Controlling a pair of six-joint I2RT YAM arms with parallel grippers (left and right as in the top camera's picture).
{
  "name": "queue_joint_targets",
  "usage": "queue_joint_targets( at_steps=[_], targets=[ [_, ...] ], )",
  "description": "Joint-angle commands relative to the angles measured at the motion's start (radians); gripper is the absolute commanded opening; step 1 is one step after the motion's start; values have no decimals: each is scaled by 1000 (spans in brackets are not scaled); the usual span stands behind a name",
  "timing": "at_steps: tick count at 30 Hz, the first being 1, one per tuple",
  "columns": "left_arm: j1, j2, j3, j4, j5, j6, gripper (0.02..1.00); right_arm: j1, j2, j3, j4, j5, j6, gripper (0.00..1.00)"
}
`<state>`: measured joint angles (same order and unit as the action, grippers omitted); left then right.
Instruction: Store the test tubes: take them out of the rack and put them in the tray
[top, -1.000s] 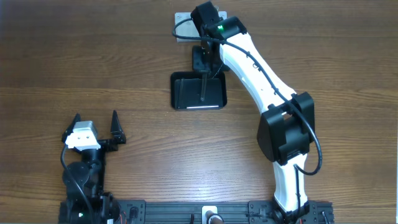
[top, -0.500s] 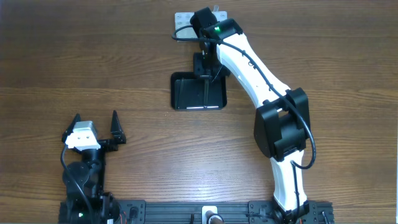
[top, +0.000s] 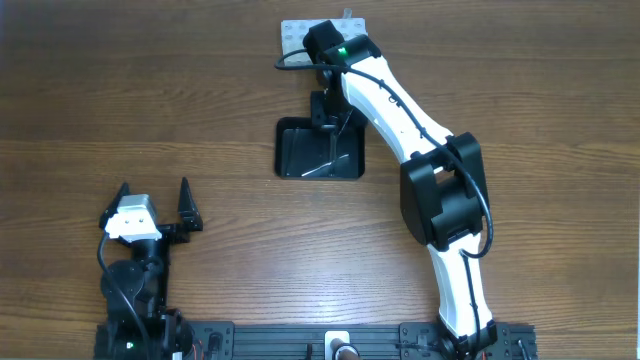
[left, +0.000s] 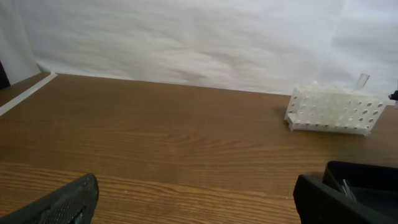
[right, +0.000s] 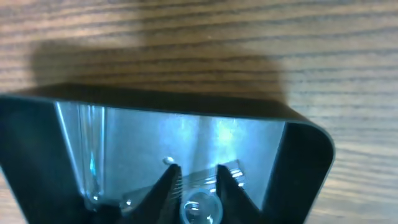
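Right wrist view shows me the right gripper (right: 196, 171) opening around a clear glass test tube (right: 199, 208) at lower centre, seen nearly end-on, its long axis pointing down into the black rectangular plastic tray (right: 301, 174) directly below, so I judge release is under way.

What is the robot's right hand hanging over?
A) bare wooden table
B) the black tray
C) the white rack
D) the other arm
B: in the right wrist view, the black tray lies right beneath the right hand, with its dark walls on either side.
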<state>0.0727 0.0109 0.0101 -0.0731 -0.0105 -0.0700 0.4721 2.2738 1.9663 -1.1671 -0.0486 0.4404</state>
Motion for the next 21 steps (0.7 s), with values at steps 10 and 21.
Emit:
queue_joint_targets(
  at_steps=[10,21],
  targets=[
    [3,-8,-4,-2,6,18,998,11,30,24,-10,10,-11,599],
    [3,-8,-4,-2,6,18,998,-7,29,333,-180,-6,-11,658]
  ],
)
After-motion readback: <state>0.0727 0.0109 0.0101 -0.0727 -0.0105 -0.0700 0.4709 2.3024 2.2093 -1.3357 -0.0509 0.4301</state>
